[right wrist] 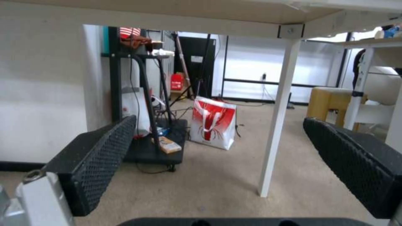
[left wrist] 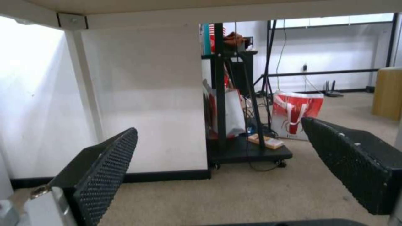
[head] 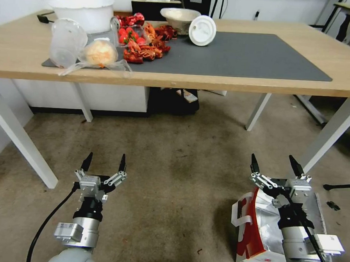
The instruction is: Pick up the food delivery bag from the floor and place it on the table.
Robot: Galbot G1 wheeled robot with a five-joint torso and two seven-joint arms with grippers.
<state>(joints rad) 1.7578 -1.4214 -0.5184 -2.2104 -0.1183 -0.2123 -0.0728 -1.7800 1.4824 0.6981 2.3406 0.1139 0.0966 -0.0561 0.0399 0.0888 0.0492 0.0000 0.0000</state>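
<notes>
Right gripper (head: pixel 277 165): fingers spread, grasping nothing, poised above the bag's far edge.
Left gripper (head: pixel 104 162): fingers spread, empty, over bare floor (head: pixel 181 166).
Food delivery bag (head: pixel 256 229): on the floor, under the right arm, well short of the table (head: pixel 263 83).
Handling: likely light, soft-walled, foil slippery.
Hold: white loop handles (head: pixel 244 211).

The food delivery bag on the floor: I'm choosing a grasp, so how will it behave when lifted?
The food delivery bag will probably sag, since its foil lining looks crumpled. It stands open with nothing visible inside, so likely light. Its loop handles look limp and may slip aside.
</notes>
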